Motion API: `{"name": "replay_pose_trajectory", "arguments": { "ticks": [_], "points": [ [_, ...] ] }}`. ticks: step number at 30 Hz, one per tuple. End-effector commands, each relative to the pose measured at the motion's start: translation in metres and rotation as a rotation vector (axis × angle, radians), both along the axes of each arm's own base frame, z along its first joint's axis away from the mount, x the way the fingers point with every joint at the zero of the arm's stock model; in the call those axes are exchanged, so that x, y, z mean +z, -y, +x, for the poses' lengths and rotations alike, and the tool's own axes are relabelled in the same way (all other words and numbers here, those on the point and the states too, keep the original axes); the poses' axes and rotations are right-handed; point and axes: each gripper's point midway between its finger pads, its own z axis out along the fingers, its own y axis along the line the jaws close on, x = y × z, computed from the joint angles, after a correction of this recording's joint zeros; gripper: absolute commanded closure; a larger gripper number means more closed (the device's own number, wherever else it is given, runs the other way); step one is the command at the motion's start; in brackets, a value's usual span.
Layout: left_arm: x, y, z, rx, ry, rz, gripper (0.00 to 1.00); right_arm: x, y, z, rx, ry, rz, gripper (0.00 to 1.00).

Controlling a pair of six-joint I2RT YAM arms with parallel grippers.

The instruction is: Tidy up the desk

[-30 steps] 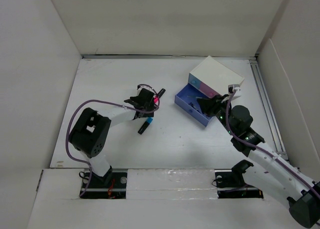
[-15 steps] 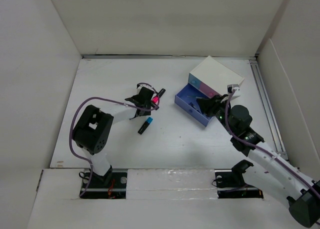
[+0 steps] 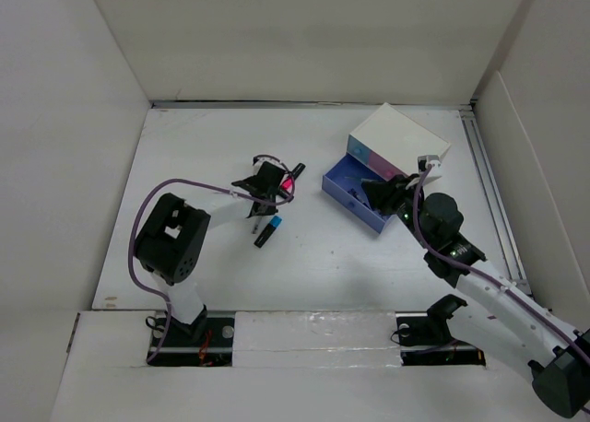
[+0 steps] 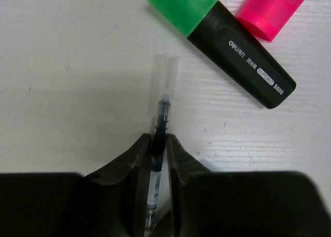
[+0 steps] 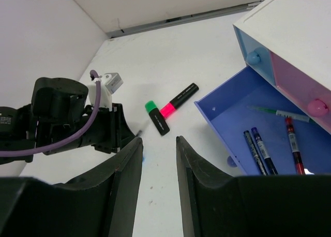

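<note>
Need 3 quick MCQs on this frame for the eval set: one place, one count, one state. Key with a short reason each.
1. Where does the green-capped black highlighter lie?
A) on the matte white desk, beside the pink-capped highlighter
B) inside a drawer
C) on top of a box

2. How many pens show in the open blue-violet drawer?
A) one
B) four
C) nine

3. What state is the left tool in?
A) wide open and empty
B) closed on the thin clear pen
C) out of view

Key:
1 A: the left wrist view shows it flat on the desk next to the pink one.
2 B: the right wrist view shows one green, two dark and one red.
3 B: its fingers press both sides of the pen's barrel.
</note>
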Motion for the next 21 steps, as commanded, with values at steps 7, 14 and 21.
{"name": "replay_pose_trajectory", "arguments": {
  "ticks": [7,14,21],
  "points": [
    [-0.004,-0.017,-0.025,0.068,-0.035,0.064,1.0,0.019,-0.004,0.0,0.008,0.055,0.035,0.62],
    [0.055,-0.023,-0.009,0.14,0.115,0.029,1.0,0.015,-0.003,0.002,-0.001,0.047,0.027,0.62],
    [0.159,0.023,0.0,0.06,0.314,-0.336,1.0,0.017,0.001,0.003,-0.02,0.052,0.024,0.62]
  ]
}}
